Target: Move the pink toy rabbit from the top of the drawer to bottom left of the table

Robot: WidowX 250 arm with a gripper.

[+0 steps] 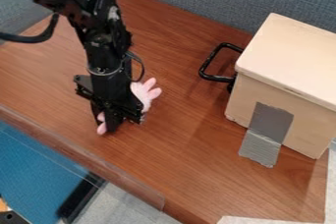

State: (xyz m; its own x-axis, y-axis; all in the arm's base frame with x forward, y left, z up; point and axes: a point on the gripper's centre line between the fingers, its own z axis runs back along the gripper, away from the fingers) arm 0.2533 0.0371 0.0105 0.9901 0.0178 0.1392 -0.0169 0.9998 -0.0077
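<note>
Rabbit (147, 92) on table (177, 159), partly behind tool (122, 120) (perhaps touching), left of drawer (292, 58)

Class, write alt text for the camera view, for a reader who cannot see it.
A black robot arm's gripper is down at a pink toy rabbit, partly hiding it, over a brown wooden table. To the right stands a pale wooden box with a black handle on its left and grey tape on its front.
</note>
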